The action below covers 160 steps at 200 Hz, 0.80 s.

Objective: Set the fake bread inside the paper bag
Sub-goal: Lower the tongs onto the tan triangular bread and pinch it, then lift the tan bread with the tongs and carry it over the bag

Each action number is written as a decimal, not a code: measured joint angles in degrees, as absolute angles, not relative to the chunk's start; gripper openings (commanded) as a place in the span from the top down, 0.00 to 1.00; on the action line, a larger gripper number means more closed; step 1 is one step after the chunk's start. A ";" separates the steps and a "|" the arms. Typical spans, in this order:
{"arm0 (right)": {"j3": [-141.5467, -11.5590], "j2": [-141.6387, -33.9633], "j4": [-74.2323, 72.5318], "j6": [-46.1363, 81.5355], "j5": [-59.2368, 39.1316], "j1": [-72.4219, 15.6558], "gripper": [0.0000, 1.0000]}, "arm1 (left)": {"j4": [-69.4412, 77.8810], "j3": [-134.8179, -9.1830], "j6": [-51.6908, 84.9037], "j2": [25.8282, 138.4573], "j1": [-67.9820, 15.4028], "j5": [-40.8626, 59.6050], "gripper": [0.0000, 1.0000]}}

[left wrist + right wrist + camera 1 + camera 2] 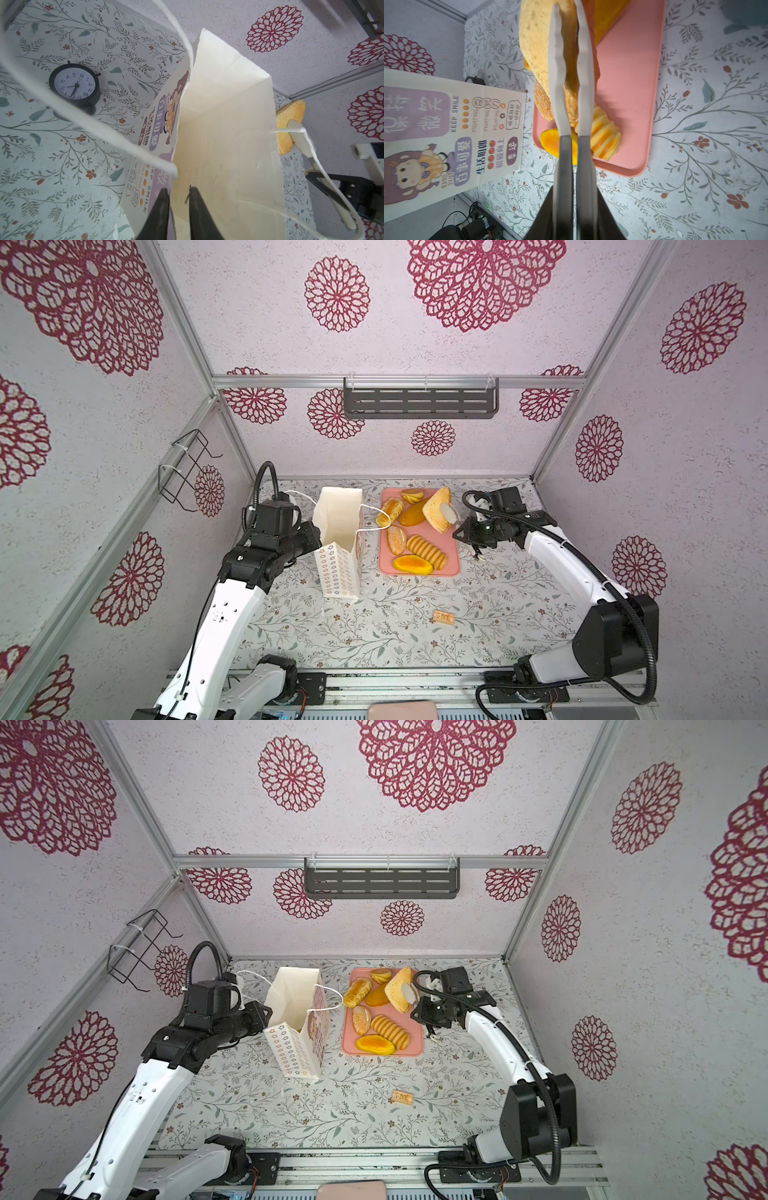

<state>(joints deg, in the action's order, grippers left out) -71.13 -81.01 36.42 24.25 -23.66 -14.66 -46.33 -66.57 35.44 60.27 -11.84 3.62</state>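
Right fingers [558, 83] squeeze tongs that clamp the tan triangular toy bread [434, 506] over the pink plastic tray [633, 83]. Left fingers [160, 212] stand narrow astride the cream paper bag [228, 145] rim; grip unclear.

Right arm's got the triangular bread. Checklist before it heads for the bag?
1. Right pincer shut on the tongs, tongs on the triangular bread: ok.
2. Bread clear of the pink tray and its neighbours: cannot tell.
3. Paper bag upright, mouth open: ok.
4. Left pincer gripping the bag wall: cannot tell; fingers straddle it, a gap shows.
5. Cord handle out of the path: not ok; it drapes over the braided bread.
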 measured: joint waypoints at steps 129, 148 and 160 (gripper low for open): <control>-77.47 -72.53 27.11 32.62 -33.74 -21.10 0.84 | -46.13 -66.57 35.40 60.27 -11.84 4.03 1.00; -78.02 -72.53 25.45 33.10 -34.30 -23.42 0.85 | -46.15 -66.57 35.40 60.27 -11.84 4.05 1.00; -78.48 -72.55 24.86 33.15 -34.35 -24.80 0.85 | -46.15 -66.57 35.40 60.27 -11.84 4.03 1.00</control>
<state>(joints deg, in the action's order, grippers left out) -78.48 -72.55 24.86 33.15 -34.35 -24.80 -46.15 -66.57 35.40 60.27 -11.84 4.03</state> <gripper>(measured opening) 0.257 0.036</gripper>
